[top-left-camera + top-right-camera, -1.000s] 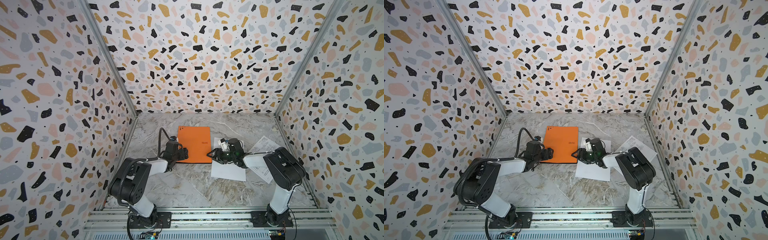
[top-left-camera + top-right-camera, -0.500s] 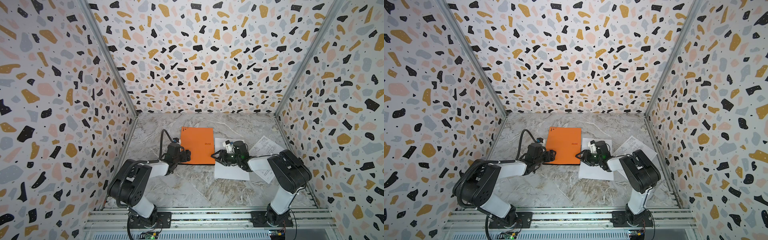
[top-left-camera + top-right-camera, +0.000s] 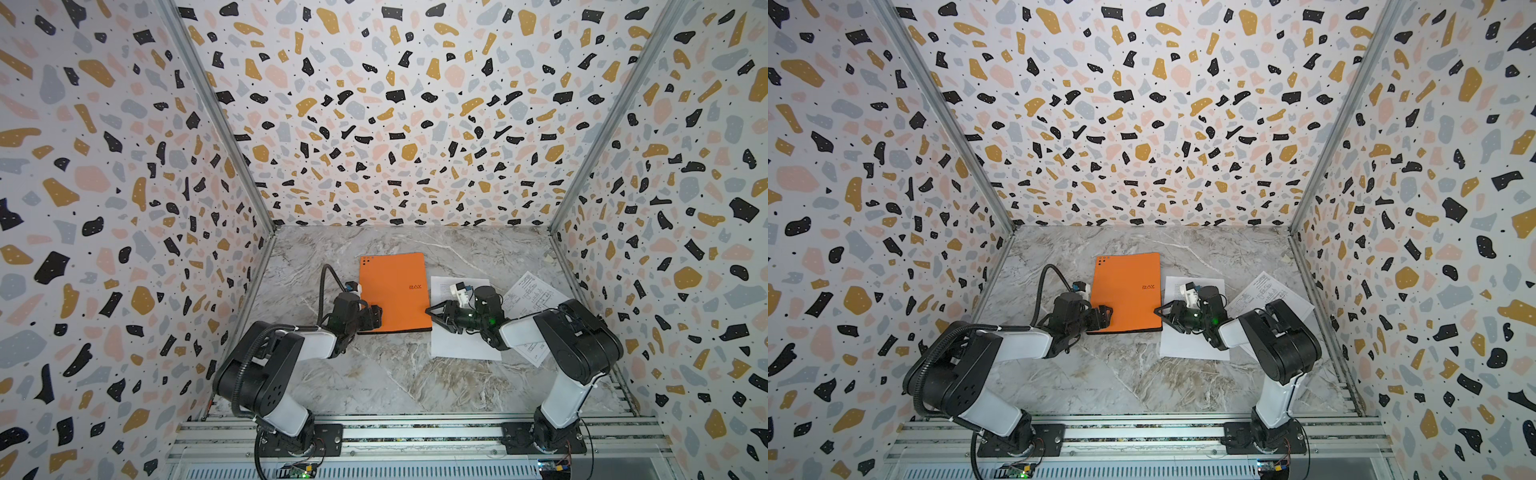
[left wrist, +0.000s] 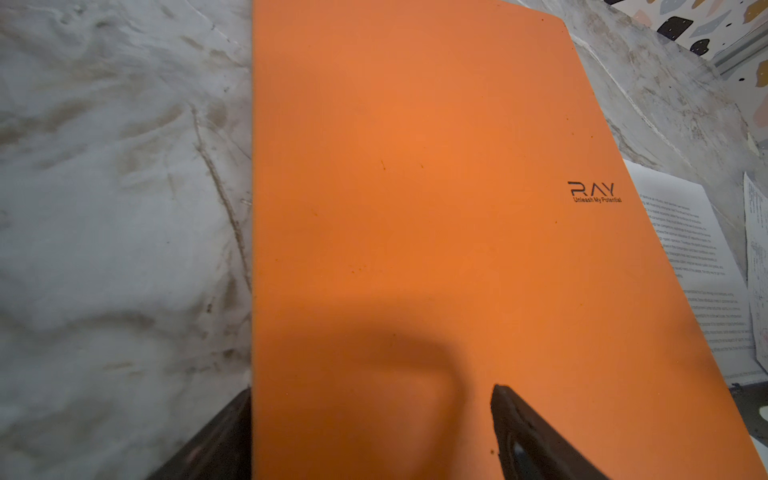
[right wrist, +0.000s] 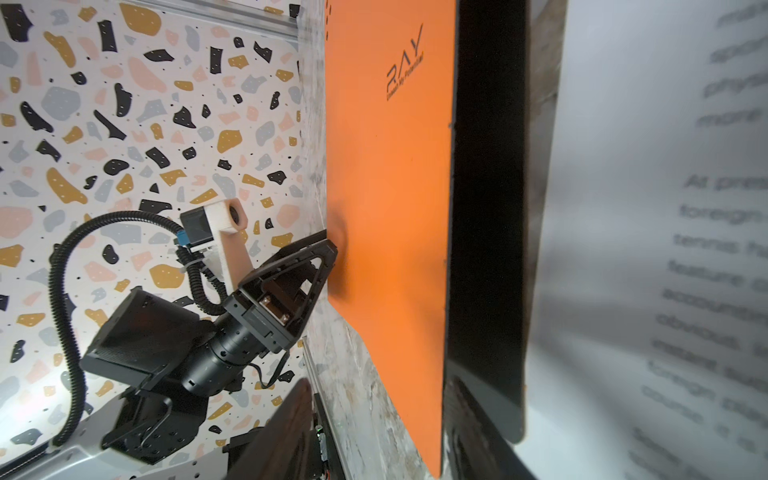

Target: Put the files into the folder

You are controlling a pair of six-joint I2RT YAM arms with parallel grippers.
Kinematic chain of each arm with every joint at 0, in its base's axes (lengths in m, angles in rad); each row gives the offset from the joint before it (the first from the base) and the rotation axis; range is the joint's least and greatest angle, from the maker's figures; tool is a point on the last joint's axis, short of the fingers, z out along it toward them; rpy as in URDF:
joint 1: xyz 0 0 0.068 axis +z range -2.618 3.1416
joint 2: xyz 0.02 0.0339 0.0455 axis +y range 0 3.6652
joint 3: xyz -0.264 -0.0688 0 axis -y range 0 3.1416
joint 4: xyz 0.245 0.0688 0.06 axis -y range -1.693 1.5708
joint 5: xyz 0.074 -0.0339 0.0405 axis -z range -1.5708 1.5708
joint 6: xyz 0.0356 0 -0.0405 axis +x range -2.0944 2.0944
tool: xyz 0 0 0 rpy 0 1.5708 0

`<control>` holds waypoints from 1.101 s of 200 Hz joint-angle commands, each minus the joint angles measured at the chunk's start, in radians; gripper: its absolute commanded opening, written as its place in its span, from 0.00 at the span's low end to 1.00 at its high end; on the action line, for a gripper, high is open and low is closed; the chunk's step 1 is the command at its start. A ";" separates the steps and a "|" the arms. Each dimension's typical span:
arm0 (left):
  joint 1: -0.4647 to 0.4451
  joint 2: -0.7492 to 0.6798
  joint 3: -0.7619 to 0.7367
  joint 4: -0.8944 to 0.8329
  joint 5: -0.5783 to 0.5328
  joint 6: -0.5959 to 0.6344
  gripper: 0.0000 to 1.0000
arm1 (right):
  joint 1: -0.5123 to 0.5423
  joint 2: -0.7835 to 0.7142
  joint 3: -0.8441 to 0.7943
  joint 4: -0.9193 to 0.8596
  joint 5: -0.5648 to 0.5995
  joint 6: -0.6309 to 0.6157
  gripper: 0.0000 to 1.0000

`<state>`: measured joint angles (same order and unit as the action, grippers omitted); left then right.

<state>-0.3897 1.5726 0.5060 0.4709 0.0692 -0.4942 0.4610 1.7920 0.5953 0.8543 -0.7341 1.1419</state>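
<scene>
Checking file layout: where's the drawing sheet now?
In both top views the drawing sheet lies at the table's right side, beside the text sheet, partly under the right arm.

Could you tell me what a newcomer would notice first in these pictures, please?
Speckled terrazzo walls enclose the scene. At the centre lies a slightly open orange folder, with the left claw and right claw open at its side edges; two white sheets lie to its right.

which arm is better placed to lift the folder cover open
The right arm, probably. Its jaws stand apart around the folder's logo-side edge, likely the opening side, by the near corner. The left arm's jaws sit at the opposite edge, better suited to hold it down.
</scene>
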 commanded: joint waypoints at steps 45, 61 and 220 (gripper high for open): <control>-0.022 -0.019 -0.021 0.095 0.087 -0.010 0.87 | 0.004 0.036 -0.027 0.277 -0.092 0.121 0.45; -0.021 -0.016 -0.020 0.103 0.094 -0.009 0.87 | 0.002 0.037 -0.034 0.301 -0.093 0.136 0.43; -0.027 -0.183 -0.024 -0.029 -0.105 0.044 0.92 | 0.049 -0.067 0.072 -0.114 0.047 -0.031 0.06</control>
<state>-0.4076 1.4696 0.4934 0.4702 0.0559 -0.4896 0.4835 1.7916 0.6083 0.8604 -0.7437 1.1744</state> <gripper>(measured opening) 0.910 0.065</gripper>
